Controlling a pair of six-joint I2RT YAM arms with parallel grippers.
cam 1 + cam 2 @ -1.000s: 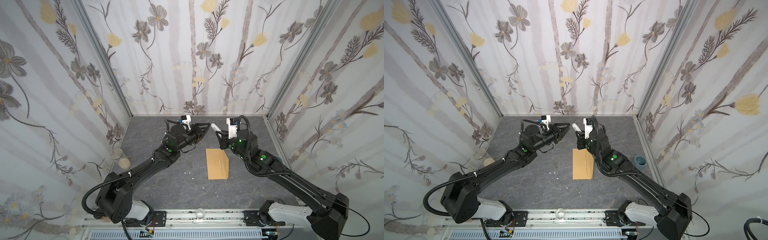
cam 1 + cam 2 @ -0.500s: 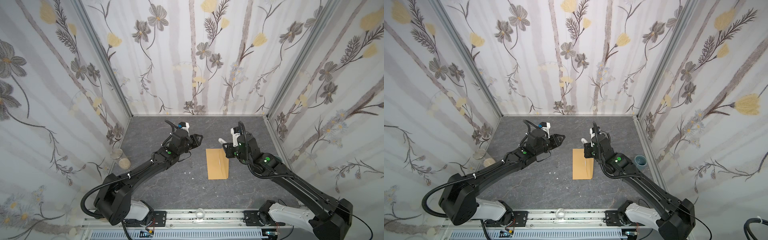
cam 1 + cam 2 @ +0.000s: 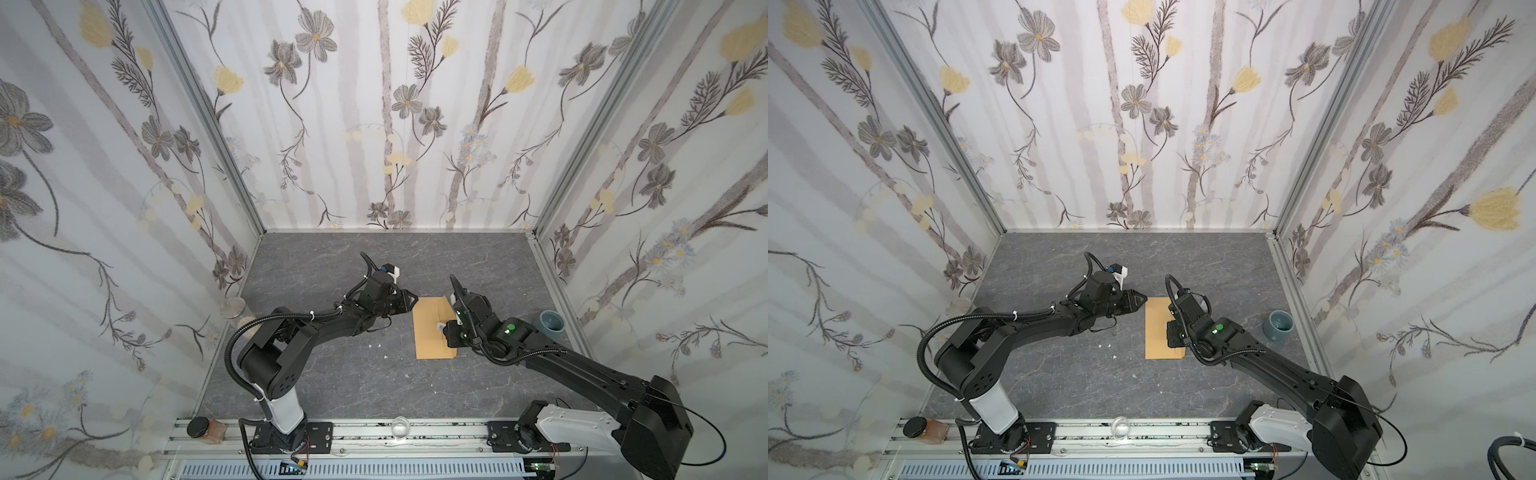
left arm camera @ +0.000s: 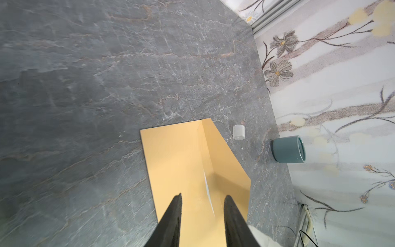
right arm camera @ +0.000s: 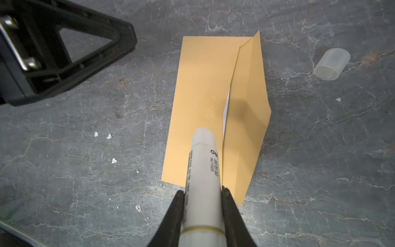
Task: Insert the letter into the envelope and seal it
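Observation:
The tan envelope (image 3: 430,332) (image 3: 1158,332) lies flat mid-table, its flap (image 5: 248,107) folded up along the right side. A white sliver of the letter (image 5: 226,107) (image 4: 207,187) shows in the envelope's mouth; the rest of it is hidden inside. My right gripper (image 5: 203,191) (image 3: 449,332) is shut on a white glue stick (image 5: 203,166), whose tip rests over the envelope's face beside the mouth. My left gripper (image 4: 203,196) (image 3: 412,300) (image 3: 1143,298) hovers open and empty at the envelope's far left corner.
The glue stick's clear cap (image 5: 331,64) (image 4: 238,132) lies right of the envelope. A blue-grey cup (image 3: 552,326) (image 3: 1280,325) stands by the right wall. Small white crumbs (image 3: 376,345) dot the slate left of the envelope. A jar (image 3: 205,428) sits on the front rail.
Both grippers came forward and down from the back of the table. The right one brought the glue stick onto the envelope; the left one moved to the envelope's far corner, its jaws slightly narrower.

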